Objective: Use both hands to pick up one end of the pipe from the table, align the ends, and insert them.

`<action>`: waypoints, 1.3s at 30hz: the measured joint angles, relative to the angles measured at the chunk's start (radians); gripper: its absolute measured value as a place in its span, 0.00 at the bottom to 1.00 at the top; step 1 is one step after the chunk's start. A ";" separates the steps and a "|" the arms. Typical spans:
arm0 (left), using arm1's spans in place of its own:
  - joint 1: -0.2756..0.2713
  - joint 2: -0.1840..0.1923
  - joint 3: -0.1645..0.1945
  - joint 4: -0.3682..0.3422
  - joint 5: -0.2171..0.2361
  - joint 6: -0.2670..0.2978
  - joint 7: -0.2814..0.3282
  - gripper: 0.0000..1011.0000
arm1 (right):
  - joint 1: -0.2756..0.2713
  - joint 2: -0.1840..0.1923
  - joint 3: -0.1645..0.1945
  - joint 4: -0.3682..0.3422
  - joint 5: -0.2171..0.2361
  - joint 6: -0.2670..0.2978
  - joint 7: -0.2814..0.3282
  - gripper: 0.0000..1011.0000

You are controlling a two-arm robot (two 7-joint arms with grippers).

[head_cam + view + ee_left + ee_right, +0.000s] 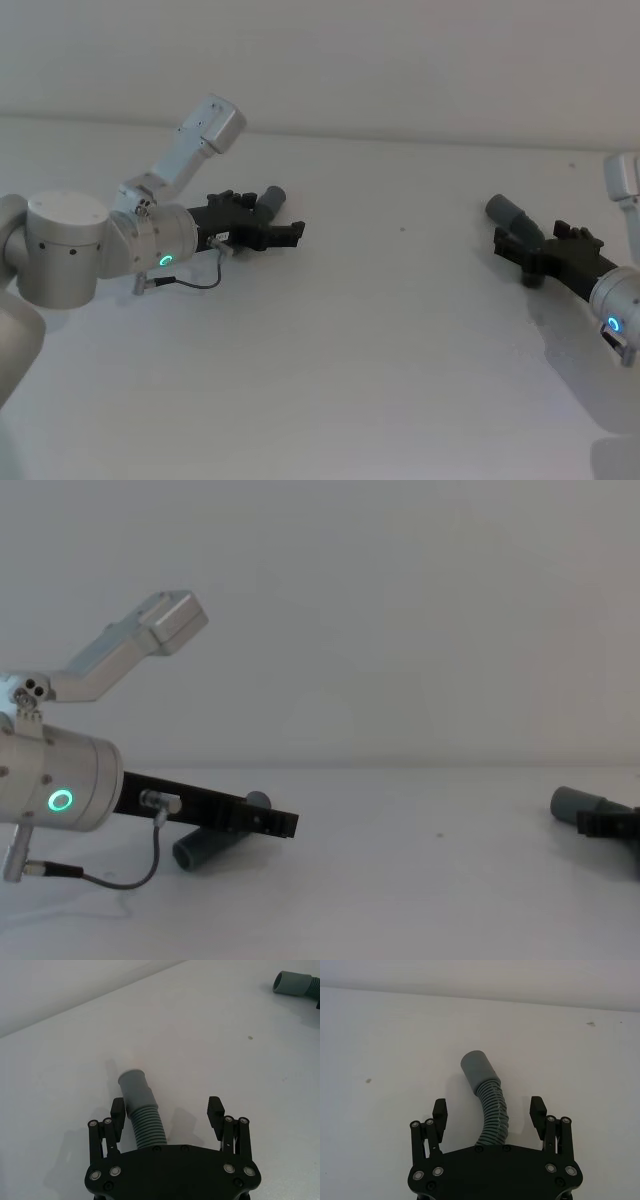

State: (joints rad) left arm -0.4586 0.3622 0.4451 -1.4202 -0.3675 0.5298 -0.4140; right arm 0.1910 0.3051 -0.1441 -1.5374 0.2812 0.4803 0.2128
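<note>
The left gripper [262, 218] is held low over the table [400, 340] at the 9 o'clock side of the head view. Its fingers [216, 1110] are spread wide and the ribbed piece [147, 1127] is straddled, not clamped. The hose is seen just beside one finger and well clear of the other; whether that finger touches it cannot be told. Its long axis is laid roughly along the gripper's reach, with the cuff [134, 1085] pointed ahead of the fingertips, toward about 1 o'clock in the head view.

The right gripper [548, 252] is placed at the 3 o'clock side, likewise wide open. The bent piece [492, 1112] is lain near the middle of the gap, and its own cuff [477, 1067] is aimed toward about 10 o'clock.

Each piece is thus nearer its own arm, and the two cuffs are kept well apart on the table. The coming move is judged to turn on the crosswise fit — a plain closing should catch each hose across its ribs. The left closing is likely to push its piece sideways before it seats. For mating, the cuffs would then need to be swung onto one 3-to-9 o'clock line.
</note>
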 joint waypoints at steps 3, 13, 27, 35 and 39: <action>0.000 0.000 0.000 0.000 0.000 -0.001 0.001 0.99 | 0.000 0.000 0.000 0.001 0.000 -0.001 0.000 1.00; 0.000 0.001 0.002 -0.001 0.000 -0.003 0.003 0.99 | 0.001 0.000 -0.001 0.003 0.001 -0.002 0.002 0.82; 0.000 0.002 0.002 0.000 0.000 -0.004 0.004 0.99 | 0.002 0.000 -0.001 0.004 0.001 -0.003 0.003 0.39; 0.000 0.002 0.002 0.000 0.000 -0.004 0.004 0.99 | 0.002 0.000 -0.001 0.004 0.002 -0.003 0.003 0.18; 0.000 0.002 0.002 0.000 0.000 -0.004 0.004 0.99 | 0.002 0.000 -0.001 0.004 0.002 -0.003 0.003 0.15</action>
State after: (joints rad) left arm -0.4585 0.3638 0.4475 -1.4206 -0.3673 0.5257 -0.4098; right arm 0.1928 0.3053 -0.1451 -1.5333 0.2829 0.4772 0.2155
